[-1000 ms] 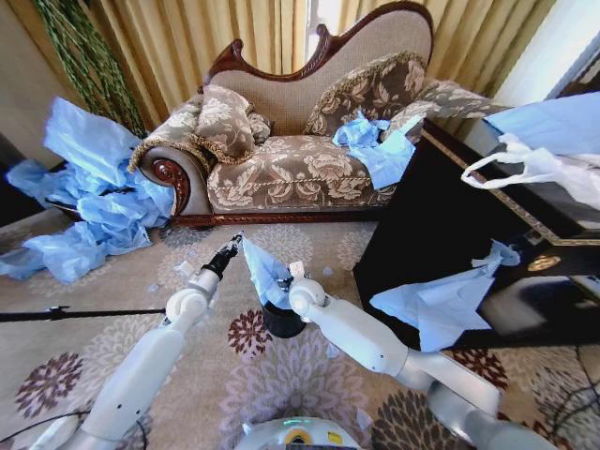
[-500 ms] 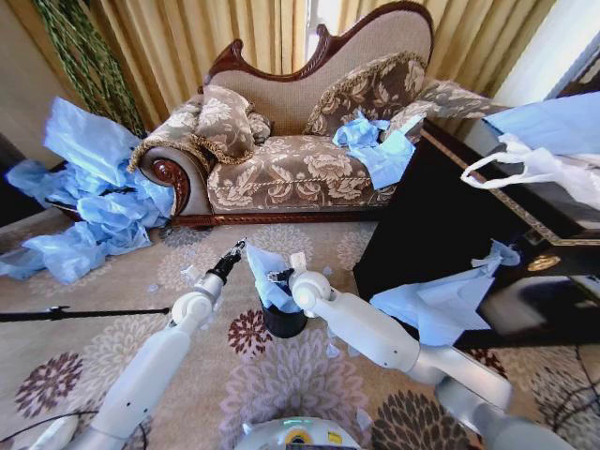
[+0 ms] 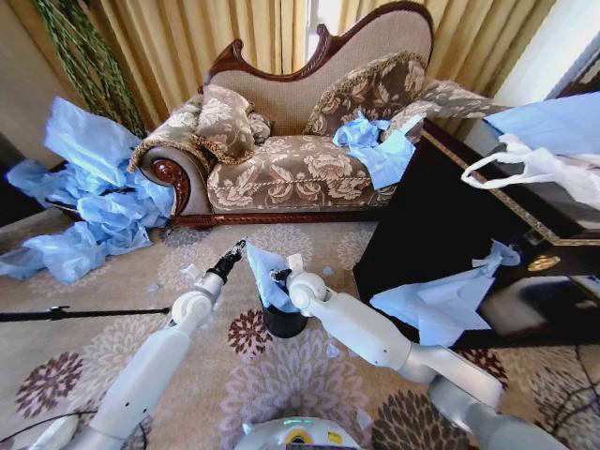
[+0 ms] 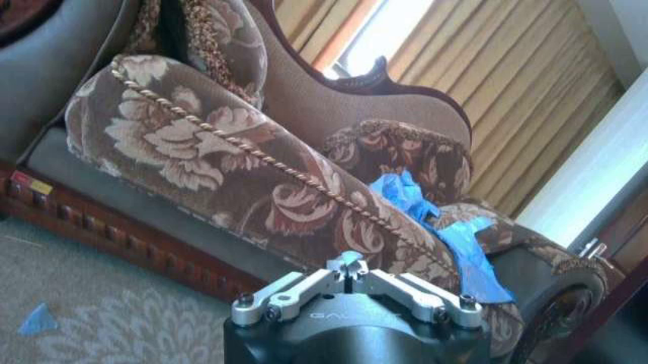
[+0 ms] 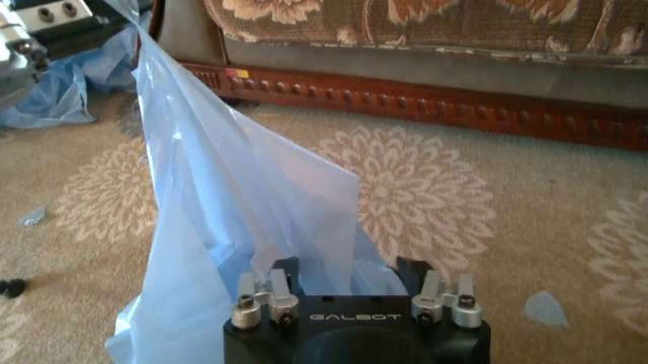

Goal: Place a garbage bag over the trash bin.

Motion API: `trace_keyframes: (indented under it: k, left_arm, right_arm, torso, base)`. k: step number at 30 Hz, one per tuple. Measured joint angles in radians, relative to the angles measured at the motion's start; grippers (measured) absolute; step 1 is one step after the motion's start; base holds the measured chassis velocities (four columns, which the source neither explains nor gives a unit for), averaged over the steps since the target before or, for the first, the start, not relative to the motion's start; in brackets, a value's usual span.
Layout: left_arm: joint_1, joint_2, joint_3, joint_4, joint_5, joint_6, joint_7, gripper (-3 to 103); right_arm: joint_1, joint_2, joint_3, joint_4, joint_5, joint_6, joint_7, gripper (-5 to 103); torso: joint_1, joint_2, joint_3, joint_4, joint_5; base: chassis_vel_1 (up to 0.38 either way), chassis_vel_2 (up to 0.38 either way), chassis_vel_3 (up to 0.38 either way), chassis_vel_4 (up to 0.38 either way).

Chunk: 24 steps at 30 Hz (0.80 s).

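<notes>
The light-blue garbage bag (image 3: 263, 270) hangs as a stretched sheet above the small black trash bin (image 3: 284, 322) on the carpet. My left gripper (image 3: 239, 247) is shut on the bag's top corner; in the right wrist view the left gripper (image 5: 45, 26) holds the film (image 5: 218, 212) taut. My right gripper (image 3: 278, 277) sits just above the bin at the bag's lower part. Its fingers (image 5: 285, 267) stand apart, with the film running down between them. In the left wrist view the left gripper (image 4: 350, 267) has its tips pressed together.
The floral sofa (image 3: 281, 159) stands behind, with blue bags on its seat (image 3: 375, 145). More blue bags are heaped on the floor at the left (image 3: 89, 216). A dark cabinet (image 3: 441, 225) at the right carries a white handled bag (image 3: 525, 167). A black rod (image 3: 75, 312) lies on the carpet.
My right gripper has shifted slightly left and toward the bag above the bin. The bag's lower part has bunched closer to it. The left gripper holds still.
</notes>
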Motion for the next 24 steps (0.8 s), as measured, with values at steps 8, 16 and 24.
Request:
trace_keyframes:
  k: [8,16,24]
  left_arm:
    - [0.006,0.0,0.0,-0.009,0.0,0.001,-0.003,0]
    - [0.006,-0.01,0.001,-0.005,0.004,0.002,-0.005,0]
    - [0.007,-0.013,-0.001,-0.009,0.011,0.013,-0.005,0]
  right_arm:
    - [0.002,0.008,-0.001,-0.028,-0.04,0.037,-0.016,33]
    - [0.019,-0.031,-0.027,0.013,-0.052,0.042,-0.014,5]
    - [0.039,-0.053,-0.026,0.019,-0.062,0.051,-0.014,0]
  torso:
    - [0.0,0.0,0.0,0.0002,0.0]
    - [0.0,0.0,0.0,0.0001,0.0]
    - [0.0,0.0,0.0,0.0001,0.0001]
  base:
    - [0.0,0.0,0.0,0.0]
    - [0.0,0.0,0.0,0.0]
    - [0.0,0.0,0.0,0.0]
